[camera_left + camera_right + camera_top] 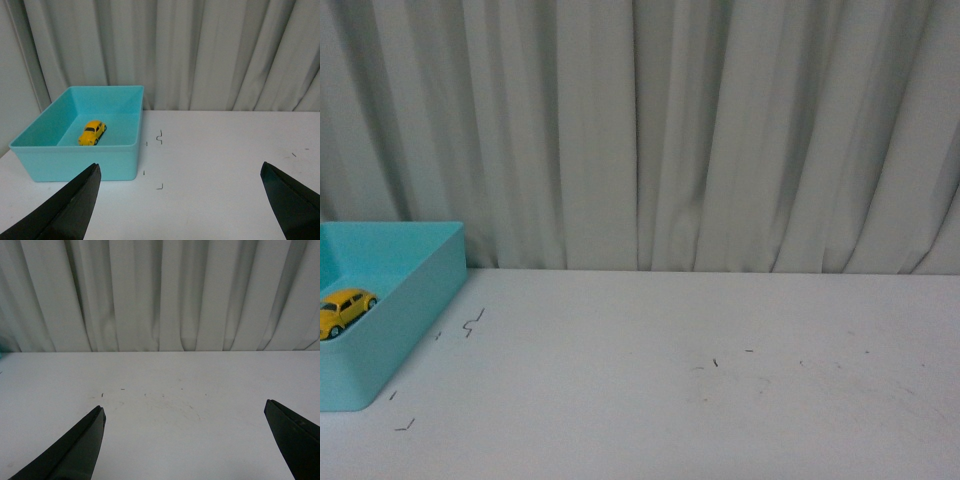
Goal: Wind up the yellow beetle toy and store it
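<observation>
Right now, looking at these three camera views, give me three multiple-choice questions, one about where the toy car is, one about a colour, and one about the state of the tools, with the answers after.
1. Where is the yellow beetle toy?
A. On the bare table
B. Inside the bin
C. Held in a tool

2. What colour is the bin?
A. Turquoise
B. Red
C. Black

3. How do the left tool and right tool stand?
A. Both shut on the toy
B. One open, one shut
C. Both open and empty

Answers:
1. B, the toy sits on the bin's floor in the left wrist and front views.
2. A, its walls show turquoise against the white table.
3. C, each wrist view shows dark fingers spread wide with only table between them.
</observation>
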Controlling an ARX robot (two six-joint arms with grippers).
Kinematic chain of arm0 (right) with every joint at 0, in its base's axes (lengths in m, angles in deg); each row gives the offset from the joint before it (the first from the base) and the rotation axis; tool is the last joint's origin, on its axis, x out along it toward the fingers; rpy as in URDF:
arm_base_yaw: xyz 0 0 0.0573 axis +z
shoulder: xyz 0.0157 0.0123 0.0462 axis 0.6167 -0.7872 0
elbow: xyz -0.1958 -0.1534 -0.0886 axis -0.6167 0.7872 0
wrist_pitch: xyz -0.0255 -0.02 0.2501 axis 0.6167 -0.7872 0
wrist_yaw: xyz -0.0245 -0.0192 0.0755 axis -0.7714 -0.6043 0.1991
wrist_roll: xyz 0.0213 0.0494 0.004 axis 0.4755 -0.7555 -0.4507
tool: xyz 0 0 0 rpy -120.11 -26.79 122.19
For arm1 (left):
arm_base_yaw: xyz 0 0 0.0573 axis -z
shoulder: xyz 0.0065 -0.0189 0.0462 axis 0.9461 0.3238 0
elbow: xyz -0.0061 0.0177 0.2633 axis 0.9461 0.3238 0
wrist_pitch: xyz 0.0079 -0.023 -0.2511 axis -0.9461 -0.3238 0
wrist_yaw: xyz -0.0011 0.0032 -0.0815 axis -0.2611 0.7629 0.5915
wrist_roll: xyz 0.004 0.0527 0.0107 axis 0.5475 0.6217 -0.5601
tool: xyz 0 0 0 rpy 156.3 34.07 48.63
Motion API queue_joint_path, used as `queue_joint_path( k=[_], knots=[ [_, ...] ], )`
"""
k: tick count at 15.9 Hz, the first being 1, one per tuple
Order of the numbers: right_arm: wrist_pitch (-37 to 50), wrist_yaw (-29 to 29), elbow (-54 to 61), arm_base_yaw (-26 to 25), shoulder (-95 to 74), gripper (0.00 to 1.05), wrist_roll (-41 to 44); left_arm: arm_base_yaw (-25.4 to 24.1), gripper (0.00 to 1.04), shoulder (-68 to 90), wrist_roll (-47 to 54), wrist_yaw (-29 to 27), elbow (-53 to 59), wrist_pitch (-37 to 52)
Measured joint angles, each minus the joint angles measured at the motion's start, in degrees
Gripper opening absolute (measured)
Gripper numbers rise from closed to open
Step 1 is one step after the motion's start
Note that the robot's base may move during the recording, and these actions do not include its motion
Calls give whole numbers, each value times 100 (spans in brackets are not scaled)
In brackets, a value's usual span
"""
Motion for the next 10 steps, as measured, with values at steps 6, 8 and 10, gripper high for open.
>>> queue_joint_path(
  k=[6,8,10],
  knots=[
    [0,0,0,0,0,98,0,0,98,0,0,0,2,2],
    [0,0,0,0,0,98,0,0,98,0,0,0,2,2],
    [0,0,0,0,0,98,0,0,98,0,0,0,0,2]
  ],
)
